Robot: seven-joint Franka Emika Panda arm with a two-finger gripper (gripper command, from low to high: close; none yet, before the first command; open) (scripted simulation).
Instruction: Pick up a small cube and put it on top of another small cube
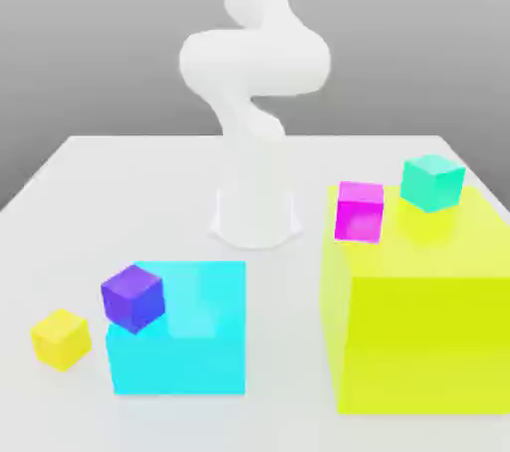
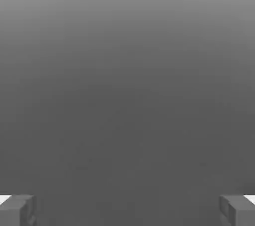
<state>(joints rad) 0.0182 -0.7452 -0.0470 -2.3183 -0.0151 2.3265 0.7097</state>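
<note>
Small yellow cube (image 1: 61, 339) rests on the table (image 1: 120, 181) at the exterior view's left, just beside the cyan block (image 1: 189, 340) bearing a purple cube (image 1: 131, 297). Judged rigid, light; grip opposite flat faces. Gripper (image 2: 127, 210) fingers spread wide, empty.

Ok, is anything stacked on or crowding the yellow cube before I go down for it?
Nothing visible. The yellow cube sits alone on the table, top bare, with a gap to the cyan block on the exterior view's right. The purple cube rests on that block's corner, apart from it. The gripper is open.
</note>
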